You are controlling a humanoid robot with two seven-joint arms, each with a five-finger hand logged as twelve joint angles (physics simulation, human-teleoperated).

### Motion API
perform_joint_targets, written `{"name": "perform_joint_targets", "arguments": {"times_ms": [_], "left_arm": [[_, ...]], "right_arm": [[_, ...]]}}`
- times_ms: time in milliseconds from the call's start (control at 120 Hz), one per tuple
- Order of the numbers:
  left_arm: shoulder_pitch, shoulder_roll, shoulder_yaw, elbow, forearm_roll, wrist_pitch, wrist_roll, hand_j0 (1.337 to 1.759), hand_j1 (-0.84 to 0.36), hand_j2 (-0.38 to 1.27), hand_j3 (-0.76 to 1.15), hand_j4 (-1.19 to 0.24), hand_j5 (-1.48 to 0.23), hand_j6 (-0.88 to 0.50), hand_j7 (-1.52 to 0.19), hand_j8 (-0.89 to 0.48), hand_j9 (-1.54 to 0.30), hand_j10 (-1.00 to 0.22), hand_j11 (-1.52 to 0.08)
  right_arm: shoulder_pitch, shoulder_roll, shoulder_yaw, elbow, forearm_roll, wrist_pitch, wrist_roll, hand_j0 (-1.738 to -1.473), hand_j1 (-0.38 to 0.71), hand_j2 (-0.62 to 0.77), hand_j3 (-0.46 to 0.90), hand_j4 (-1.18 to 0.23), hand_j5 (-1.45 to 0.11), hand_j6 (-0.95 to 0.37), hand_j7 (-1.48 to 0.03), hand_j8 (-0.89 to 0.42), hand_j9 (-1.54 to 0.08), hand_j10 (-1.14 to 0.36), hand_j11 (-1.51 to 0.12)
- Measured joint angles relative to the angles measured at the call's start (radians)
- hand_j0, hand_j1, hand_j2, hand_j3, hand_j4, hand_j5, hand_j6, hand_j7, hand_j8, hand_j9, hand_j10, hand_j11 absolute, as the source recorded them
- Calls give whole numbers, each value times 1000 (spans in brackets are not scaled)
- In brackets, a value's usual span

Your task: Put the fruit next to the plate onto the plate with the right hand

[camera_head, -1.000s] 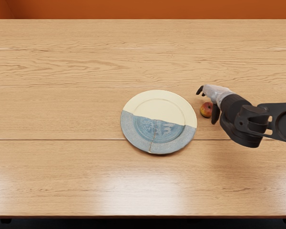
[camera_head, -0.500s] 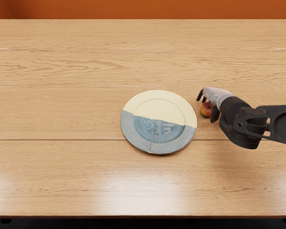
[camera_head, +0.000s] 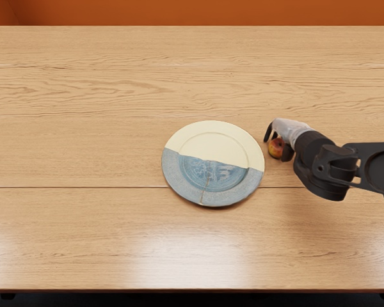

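**Small fruit, caged beside the plate**

The wooden table (camera_head: 115,96) carries a two-tone plate (camera_head: 179,142) near its middle. The right hand (camera_head: 285,133) reaches in from the right edge, its fingers curled down around the fruit (camera_head: 275,148), which sits on the wood just beside the plate's right rim. It looks small, round, light and smooth-skinned — likely to roll or squirt free, so a grip across its widest part, thumb opposing fingers, seems safest.

I'm seeing the plate (camera_head: 179,179) lying on the table (camera_head: 115,96), a little right of its centre. The fruit (camera_head: 275,148) is sitting on the table just beside the plate's right rim. My right hand (camera_head: 285,134) is reaching in from the right, covering the fruit's far side.
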Motion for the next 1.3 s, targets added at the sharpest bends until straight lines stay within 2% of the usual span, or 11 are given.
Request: {"name": "perform_joint_targets", "arguments": {"times_ms": [158,325,633,967,1100,1300], "left_arm": [[0,0,0,0,0,0,0,1658,349,0,0,0,0,0,0,0,0,0,0],[0,0,0,0,0,0,0,1658,349,0,0,0,0,0,0,0,0,0,0],[0,0,0,0,0,0,0,1658,349,0,0,0,0,0,0,0,0,0,0],[0,0,0,0,0,0,0,1658,349,0,0,0,0,0,0,0,0,0,0],[0,0,0,0,0,0,0,1658,349,0,0,0,0,0,0,0,0,0,0],[0,0,0,0,0,0,0,1658,349,0,0,0,0,0,0,0,0,0,0]], "right_arm": [[-5,6,1,-13,-2,6,0,-1651,220,-56,0,-544,-701,-445,-702,-479,-708,-542,-707],[-5,7,4,-22,2,7,1,-1652,231,42,0,-566,-746,-440,-739,-475,-750,-565,-749],[3,5,69,-24,21,41,1,-1655,250,61,0,-579,-779,-433,-765,-465,-777,-581,-777],[88,4,122,-15,36,111,1,-1658,273,106,1,-576,-795,-419,-772,-448,-789,-579,-790],[108,37,125,-15,47,116,1,-1657,270,86,0,-579,-793,-416,-772,-443,-787,-582,-787],[134,102,132,-16,83,117,2,-1658,280,131,1,-575,-799,-416,-773,-446,-791,-579,-793]]}}
